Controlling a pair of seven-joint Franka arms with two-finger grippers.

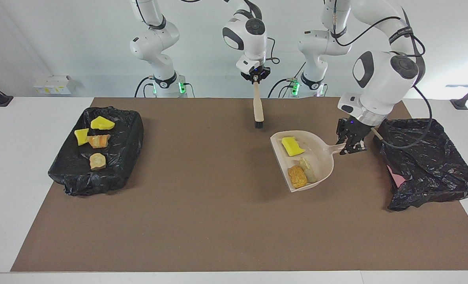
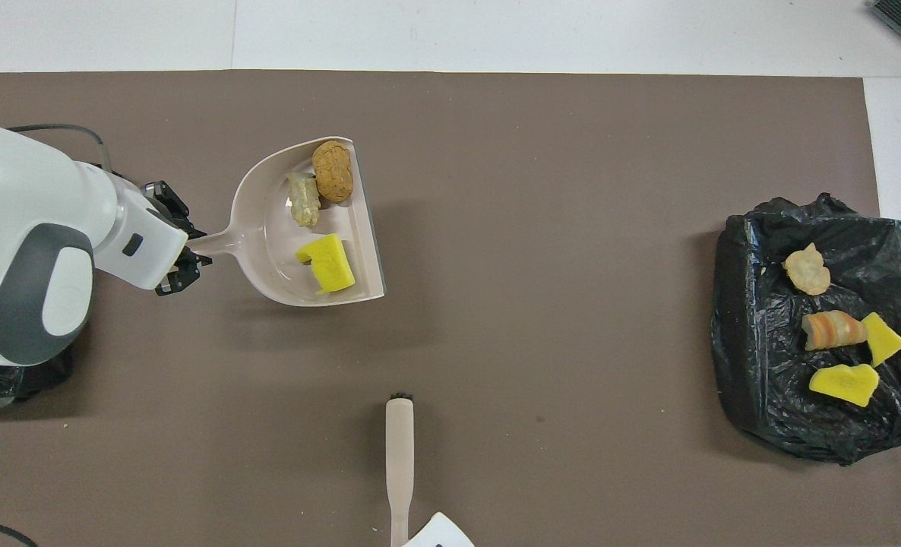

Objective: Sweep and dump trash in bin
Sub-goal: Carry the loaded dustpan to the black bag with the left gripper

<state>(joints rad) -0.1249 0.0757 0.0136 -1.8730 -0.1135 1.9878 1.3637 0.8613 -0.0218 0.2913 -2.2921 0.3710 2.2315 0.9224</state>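
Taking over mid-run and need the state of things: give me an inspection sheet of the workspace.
Surface: brown mat on a white table.
Job's things: beige dustpan carries three trash pieces; four more pieces lie on a black bag at the right arm's end; brush.
Clutter: nothing seen.
Grippers: left claw shut on the dustpan handle, beside the black-lined bin; right claw shut on the brush, hanging over the mat.
Cables: black cable loops over the bin.
Surroundings: white boxes by the wall.
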